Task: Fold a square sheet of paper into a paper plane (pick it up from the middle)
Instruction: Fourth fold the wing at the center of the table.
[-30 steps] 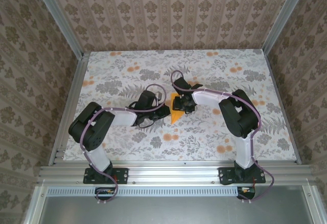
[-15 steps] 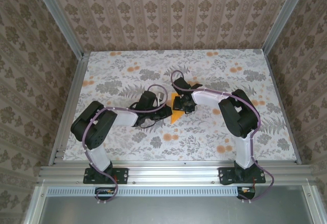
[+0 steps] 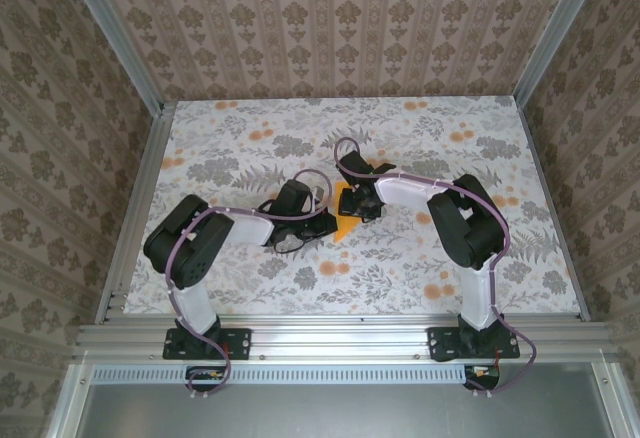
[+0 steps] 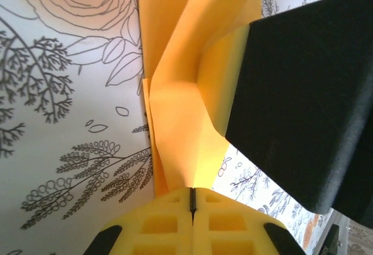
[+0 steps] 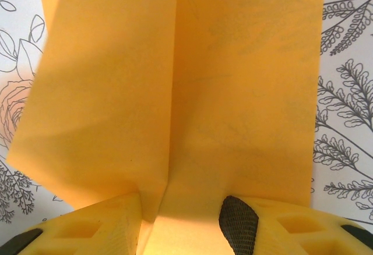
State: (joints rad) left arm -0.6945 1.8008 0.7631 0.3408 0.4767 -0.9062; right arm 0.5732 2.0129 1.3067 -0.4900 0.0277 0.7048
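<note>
Paper lies at the middle of the scene: the thin, bright orange-yellow square sheet of paper [image 3: 346, 226], already creased into a smaller pointed shape, sits near the centre of the white table [image 3: 450, 258] with its grey leaf and orange flower print, between the two arms' tips. In the top view only small orange patches show, beside and under the black wrists.

The left gripper [image 4: 192, 199] is clenched, its yellow fingers meeting along one dark seam, and a raised fold of the sheet runs straight into that seam, so it pinches the paper's edge. Just beyond it the sheet bends upward against a black block, part of the other arm.

The right gripper [image 5: 180, 211] stands with its yellow fingers [image 5: 87, 229] apart, one on each side of a straight centre crease, both low on the sheet. The paper spreads flat ahead of them, covering most of the table print there.
</note>
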